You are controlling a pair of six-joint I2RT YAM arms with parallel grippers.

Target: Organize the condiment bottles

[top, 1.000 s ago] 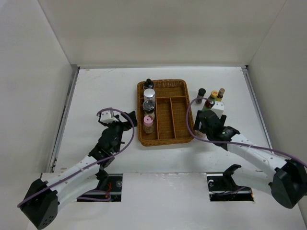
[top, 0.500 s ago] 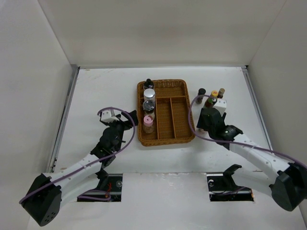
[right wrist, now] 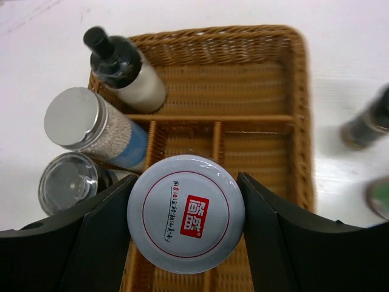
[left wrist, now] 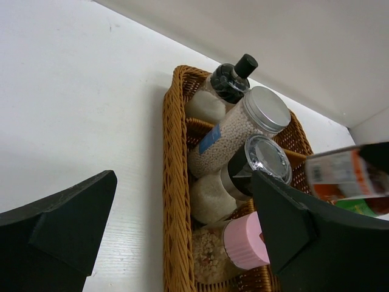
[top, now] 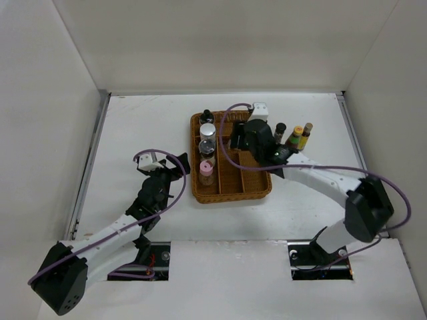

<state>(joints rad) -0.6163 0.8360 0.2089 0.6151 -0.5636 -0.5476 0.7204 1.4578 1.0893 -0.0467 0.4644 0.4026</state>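
Note:
My right gripper [top: 238, 141] is shut on a jar with a white lid bearing a red logo [right wrist: 186, 212] and holds it above the middle compartments of the wicker tray [top: 250, 187]. The tray's left column holds a black-capped bottle [top: 207, 117], a silver-lidded jar [top: 208, 131], a clear-topped grinder [top: 208, 147] and a pink-capped bottle [top: 207, 168]. Three small bottles stand on the table right of the tray: dark-capped [top: 279, 128], yellow-capped [top: 297, 133] and tan-capped [top: 307, 128]. My left gripper [top: 175, 168] is open and empty, just left of the tray beside the pink-capped bottle [left wrist: 246, 240].
White walls enclose the table at the back and on both sides. The tray's long right compartments [right wrist: 267, 158] show bare wicker. In the left wrist view the held jar's orange and white label [left wrist: 340, 175] hangs at the right edge.
My right arm swung left from the bottles standing beside the tray to over the tray, now carrying the white-lidded jar. The left arm has barely moved.

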